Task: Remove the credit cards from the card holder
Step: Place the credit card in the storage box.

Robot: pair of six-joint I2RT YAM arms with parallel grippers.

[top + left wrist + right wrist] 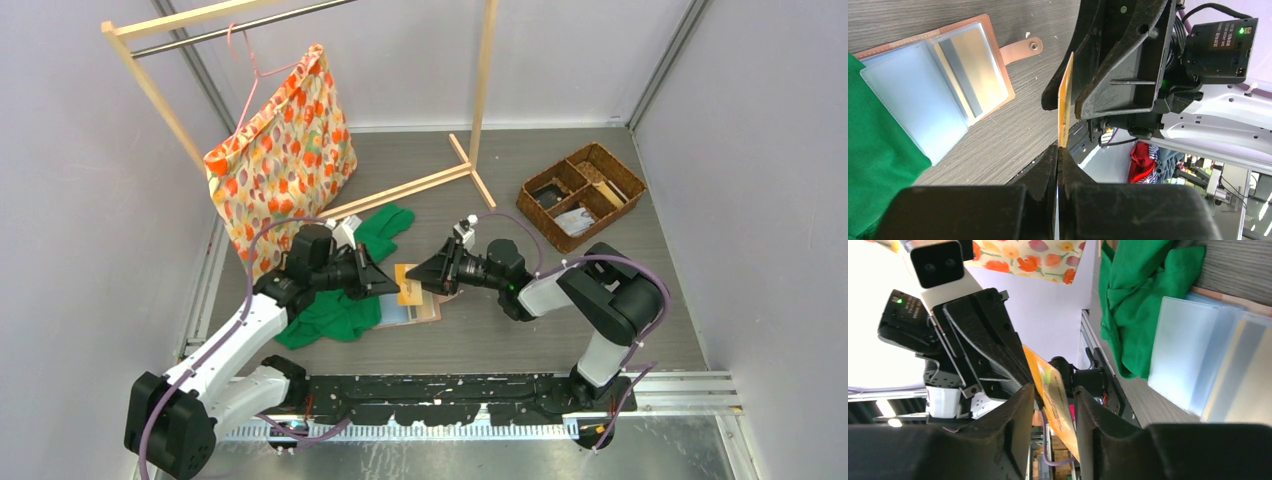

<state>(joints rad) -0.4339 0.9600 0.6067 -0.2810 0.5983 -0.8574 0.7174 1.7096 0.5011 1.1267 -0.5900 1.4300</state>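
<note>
Across the grey tabletop (560, 330) you have a wooden rack (480, 90) and a flowered bag (285, 150) at the back, a green cloth (335, 315) in front of the left arm, and a wicker basket (625, 165) far off to the right. None of these matters for this step.

Your card holder (913, 100) lies flat and open on the tabletop under the two wrists. Its pale blue sleeves face up, its snap tab is spread out, and its left edge is tucked against the green cloth. One sleeve seems to hold another card (973, 70), so I judge the job unfinished.

The orange credit card (1065, 100) is up in the air, clear of the holder. Your left hand (1058, 155) is clenched on its lower edge, fingers pressed together. Your right hand (1054, 390) has a finger on each face of the card, but I cannot tell whether it is gripping or only straddling it.

This looks like a hand-over. To do it well:
- Slide the right fingers deep over the flat faces, not just over a corner.
- Close them firmly before you loosen the left hand.
- Draw the arms apart along the card's plane, so that it does not twist or slip.
</note>
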